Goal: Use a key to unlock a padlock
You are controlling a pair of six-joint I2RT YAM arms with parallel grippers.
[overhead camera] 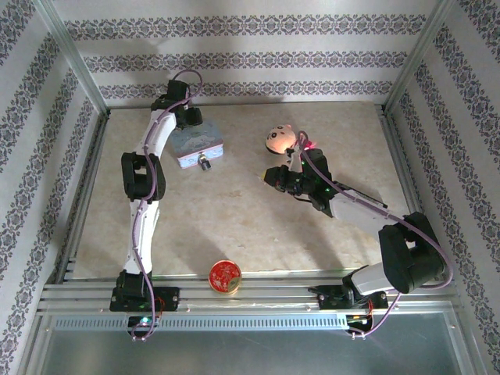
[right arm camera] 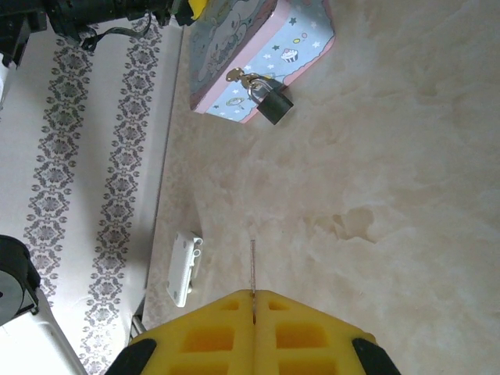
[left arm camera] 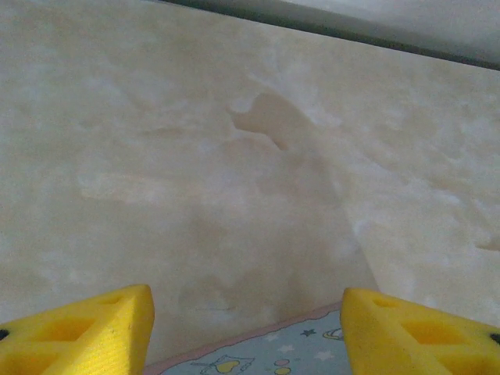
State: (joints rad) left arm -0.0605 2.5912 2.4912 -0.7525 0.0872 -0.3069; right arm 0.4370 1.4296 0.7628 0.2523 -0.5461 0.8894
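The small dark padlock with a silvery shackle (right arm camera: 275, 105) is seen in the upper middle of the right wrist view, hung from the clasp of the pale blue rectangular tin with cartoon prints (right arm camera: 266, 39), its body resting on the pale marbled table (right arm camera: 391, 195). Its long axis is tilted, shackle to the upper left and body to the lower right; the keyhole cannot be made out.

The thin greyish metal key (right arm camera: 252, 266) is pinched in the right claw (right arm camera: 254, 295), whose yellow fingers are pressed together at the bottom of that frame. The blade points straight up the frame. The padlock lies well apart from it, ahead and slightly to the right, with bare table between, so an advance and a turn to match the tilt are judged necessary.

The left claw (left arm camera: 246, 312) is spread across the tin's edge; whether it grips cannot be told.

A pink plush toy (overhead camera: 280, 139) lies just beside the right claw in the top view. A round red tin (overhead camera: 225, 276) sits at the bottom, out of the way.
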